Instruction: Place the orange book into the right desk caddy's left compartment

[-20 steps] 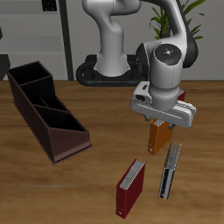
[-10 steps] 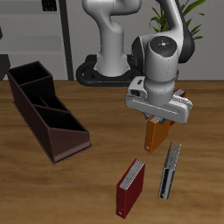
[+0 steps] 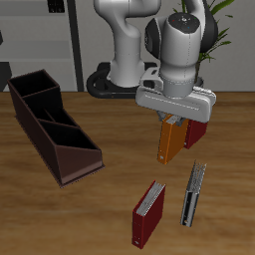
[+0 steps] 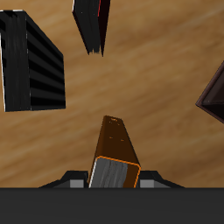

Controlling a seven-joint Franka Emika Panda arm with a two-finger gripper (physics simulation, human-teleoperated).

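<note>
The orange book (image 3: 172,142) hangs upright above the table, and my gripper (image 3: 175,122) is shut on its top end. In the wrist view the orange book (image 4: 116,150) runs down from between the fingers toward the wooden tabletop. The right desk caddy (image 3: 52,125), a long dark maroon tray with four sections, stands on the table well off to the side of the book, with open table between them. Just a dark corner of the caddy (image 4: 213,92) reaches into the wrist view.
A dark red book (image 3: 148,212) and a grey-black book (image 3: 192,193) stand near the table's front edge, below the held book. Another dark red book (image 3: 196,132) shows just behind the gripper. The robot base (image 3: 120,80) is at the back.
The gripper has risen with the orange book in it, lifting it off the table and shifting it slightly toward the caddy's side. The other books have not moved.
</note>
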